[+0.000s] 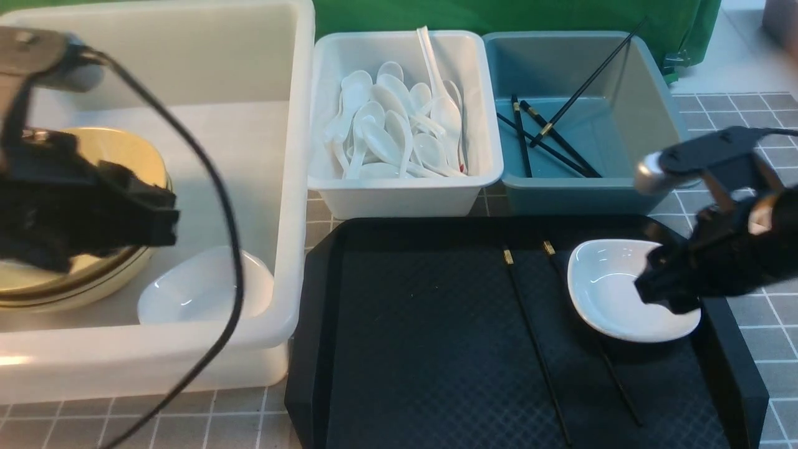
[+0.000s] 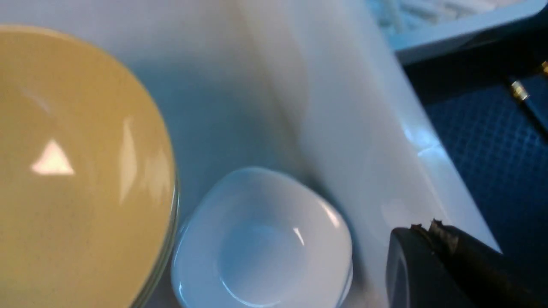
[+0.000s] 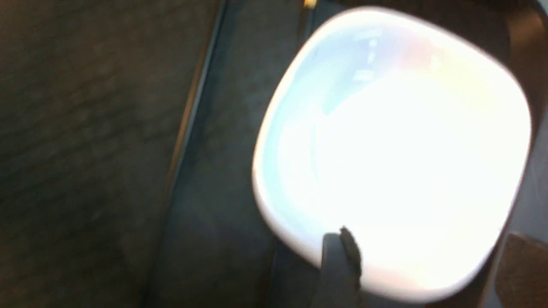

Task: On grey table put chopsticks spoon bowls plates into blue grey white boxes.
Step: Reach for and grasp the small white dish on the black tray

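A white plate (image 1: 608,293) lies on the black tray (image 1: 405,324), beside two black chopsticks (image 1: 530,330). My right gripper (image 1: 661,290) is open over the plate's right rim. In the right wrist view the plate (image 3: 394,141) fills the right half of the frame, with one finger (image 3: 342,256) over its edge and the other outside it. My left gripper (image 1: 156,218) is shut and empty, above the big off-white tub (image 1: 293,187). The tub holds stacked yellow bowls (image 1: 124,149) and a white plate (image 1: 206,287). The left wrist view shows the bowl (image 2: 77,171), plate (image 2: 261,244) and shut fingertips (image 2: 428,229).
The white box (image 1: 405,187) holds several spoons (image 1: 393,131). The blue-grey box (image 1: 623,93) holds several chopsticks (image 1: 548,137), one leaning over its far rim. The grey tiled table (image 1: 773,324) shows right of the tray. The left arm's cable (image 1: 218,206) hangs across the tub.
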Controlling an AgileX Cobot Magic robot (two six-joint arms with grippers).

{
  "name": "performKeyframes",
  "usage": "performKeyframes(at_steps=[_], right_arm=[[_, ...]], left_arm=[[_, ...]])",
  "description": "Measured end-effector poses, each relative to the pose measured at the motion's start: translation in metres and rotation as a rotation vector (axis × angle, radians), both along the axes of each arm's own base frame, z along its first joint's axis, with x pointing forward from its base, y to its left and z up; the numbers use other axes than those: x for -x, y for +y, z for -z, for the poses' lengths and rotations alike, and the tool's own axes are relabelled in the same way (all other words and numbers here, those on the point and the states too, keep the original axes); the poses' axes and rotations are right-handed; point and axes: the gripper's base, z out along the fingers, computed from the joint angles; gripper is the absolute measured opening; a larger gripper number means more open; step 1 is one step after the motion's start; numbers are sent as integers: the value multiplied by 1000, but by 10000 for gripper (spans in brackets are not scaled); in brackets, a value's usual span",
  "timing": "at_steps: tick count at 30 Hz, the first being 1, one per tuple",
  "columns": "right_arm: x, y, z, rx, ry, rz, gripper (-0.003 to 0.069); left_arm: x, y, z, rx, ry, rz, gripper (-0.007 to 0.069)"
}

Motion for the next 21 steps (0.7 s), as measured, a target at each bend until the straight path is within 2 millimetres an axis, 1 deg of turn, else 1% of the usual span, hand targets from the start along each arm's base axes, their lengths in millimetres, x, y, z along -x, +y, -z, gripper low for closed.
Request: performKeyframes(at_steps=[1, 2, 3, 4, 6, 7, 8, 10, 12, 14, 15, 17, 18, 19, 20, 21], right_arm=[[-6, 2, 5, 5, 11, -1, 473], [-16, 5, 17, 12, 34, -2, 424], [-18, 5, 21, 14, 40, -2, 416], [-24, 7, 32, 20, 62, -3, 358], [-28, 11, 45, 25, 86, -6, 261], [-29, 11, 48, 25, 91, -4, 251], [-30, 16, 55, 19, 104, -4, 188], [-30, 27, 60, 2, 108, -20, 118], [-28, 40, 59, -11, 91, -54, 89], [-28, 51, 55, -22, 78, -78, 98], [-29, 55, 51, -29, 73, -82, 117], [-31, 56, 45, -32, 72, -79, 167], [-32, 55, 41, -27, 73, -77, 199], [-33, 46, 33, -1, 86, -63, 288], [-33, 44, 32, 6, 92, -58, 298], [-33, 37, 28, 24, 102, -44, 351]], left_arm=[[8, 1, -2, 6, -37, -3, -10], [25, 5, -2, 13, -102, -11, -10], [26, 6, -2, 13, -108, -12, -10], [40, 9, 3, 6, -141, -17, -10], [52, 12, 13, -15, -157, -19, -10], [54, 13, 16, -17, -156, -19, -10], [62, 15, 27, -38, -153, -19, -10], [68, 17, 38, -51, -144, -20, -10], [74, 19, 51, -65, -145, -23, -10], [76, 20, 58, -65, -158, -28, -10], [77, 20, 62, -65, -165, -31, -10], [77, 21, 64, -66, -175, -35, -10], [77, 21, 65, -65, -180, -36, -10], [77, 21, 64, -62, -196, -40, -9], [77, 21, 64, -62, -198, -40, -9], [76, 21, 64, -60, -205, -41, -9]])
